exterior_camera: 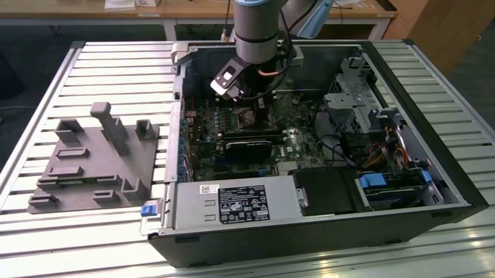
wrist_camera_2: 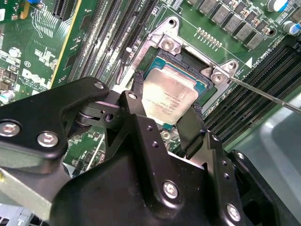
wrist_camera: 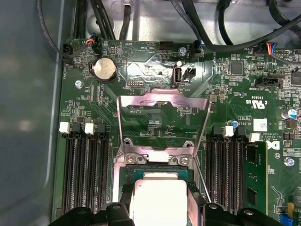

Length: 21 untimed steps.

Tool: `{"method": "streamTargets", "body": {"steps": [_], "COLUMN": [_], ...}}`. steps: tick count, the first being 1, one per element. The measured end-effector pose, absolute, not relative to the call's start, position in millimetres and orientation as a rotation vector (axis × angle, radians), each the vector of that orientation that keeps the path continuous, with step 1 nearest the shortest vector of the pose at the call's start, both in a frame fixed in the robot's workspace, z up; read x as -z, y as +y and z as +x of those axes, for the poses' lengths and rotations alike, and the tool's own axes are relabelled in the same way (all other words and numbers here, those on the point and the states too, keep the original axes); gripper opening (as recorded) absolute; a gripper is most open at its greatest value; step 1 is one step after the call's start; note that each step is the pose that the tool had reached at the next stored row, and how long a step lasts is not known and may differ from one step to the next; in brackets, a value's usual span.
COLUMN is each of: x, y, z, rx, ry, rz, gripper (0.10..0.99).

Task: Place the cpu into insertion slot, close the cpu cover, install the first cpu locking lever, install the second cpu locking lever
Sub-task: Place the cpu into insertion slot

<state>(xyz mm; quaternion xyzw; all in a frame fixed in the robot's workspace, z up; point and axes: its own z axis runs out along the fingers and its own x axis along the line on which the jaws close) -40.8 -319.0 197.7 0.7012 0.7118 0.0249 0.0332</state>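
Claw [wrist_camera_2: 167, 93] fingers are closed to chip width and grip the cpu [wrist_camera_2: 175, 102] by two opposite edges. In the second wrist view the cpu lies between the fingertips, directly over the insertion slot [wrist_camera_2: 187, 60]; whether it is seated there I cannot tell. The first wrist view adds the cpu cover [wrist_camera: 162, 100], swung open and standing just beyond the claw's tips. The exterior view places the claw low inside the open computer case [exterior_camera: 309, 243].
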Motion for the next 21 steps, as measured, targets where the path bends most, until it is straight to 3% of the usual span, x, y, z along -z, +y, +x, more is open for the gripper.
{"method": "streamTargets", "body": {"steps": [21], "x": [-193.5], "y": [-317.8], "z": [-41.6], "rx": [-0.075], "ry": [2.189], "rz": [2.157], "gripper": [0.537]}}
